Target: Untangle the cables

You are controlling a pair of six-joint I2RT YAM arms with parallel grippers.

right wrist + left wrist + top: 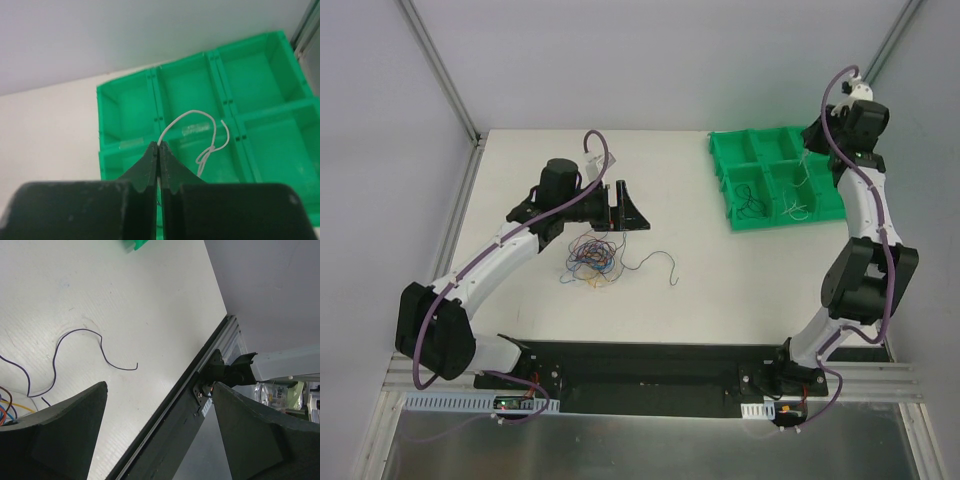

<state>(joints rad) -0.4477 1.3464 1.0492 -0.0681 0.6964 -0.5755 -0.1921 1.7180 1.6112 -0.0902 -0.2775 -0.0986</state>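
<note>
The cables (pixel 590 255) lie as a tangle of blue, red, orange and yellow wires on the white table, with a dark strand (pixel 660 262) trailing off to the right. My left gripper (pixel 628 208) hovers open just behind the tangle, and nothing is between its fingers. Its wrist view shows the dark strand (pixel 80 332) curling on the table and coloured wires (pixel 5 407) at the left edge. My right gripper (pixel 159 144) is shut on a white cable (pixel 192 113), which loops out from its tips above the green tray (pixel 130 107).
The green compartment tray (pixel 720 160) stands at the back right, with a black cable (pixel 752 200) in one compartment and white cable (pixel 800 205) in the one beside it. The black base rail (pixel 640 365) runs along the near table edge.
</note>
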